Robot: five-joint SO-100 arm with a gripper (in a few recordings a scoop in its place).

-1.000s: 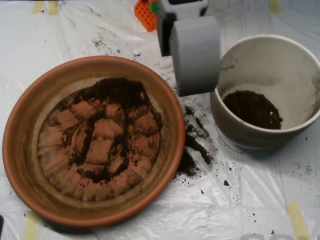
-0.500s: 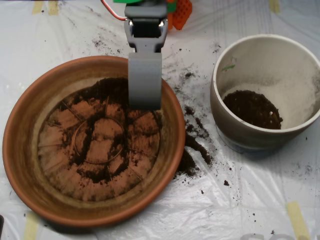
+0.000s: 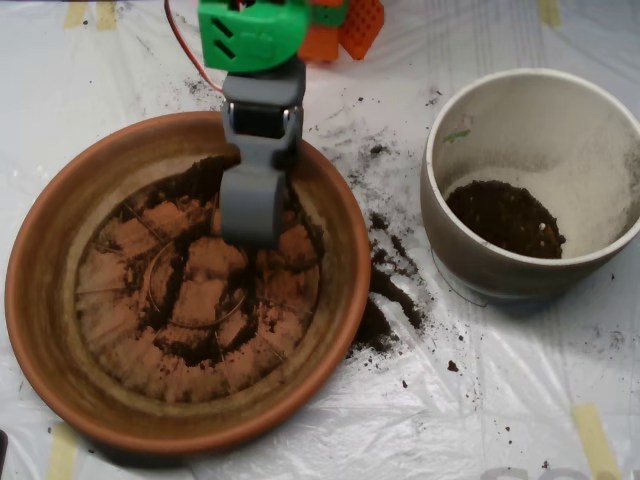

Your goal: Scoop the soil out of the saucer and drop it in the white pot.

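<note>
Seen from overhead: tabletop (image 3: 90, 70) covered in crinkled white plastic sheeting, strips of pale tape at the edges. Largest on it, at left, the saucer (image 3: 40, 300), a wide shallow terracotta dish with radial ridges on its base. Thinly spread across that base, the soil (image 3: 185, 345), dark and crumbly, smeared in rings and patches, thickest in a band along the upper inner edge. At right, well apart from the saucer, the white pot (image 3: 520, 110), round and deeper, dusty cream inside, with a small dark heap of soil at the bottom toward the lower side. Between saucer and pot, a trail of spilled soil (image 3: 385, 290) on the sheeting, with finer crumbs scattered above it. Reaching down from the top edge, the arm, with a green housing (image 3: 245, 35) and an orange part (image 3: 350, 25) just beside it. Below the housing, the grey hand (image 3: 250, 205), hanging inside the saucer's upper half, its rounded end over the thick band of soil near the upper rim. Contact with the soil unclear. Impossible to tell whether the two shells are apart or together.
</note>
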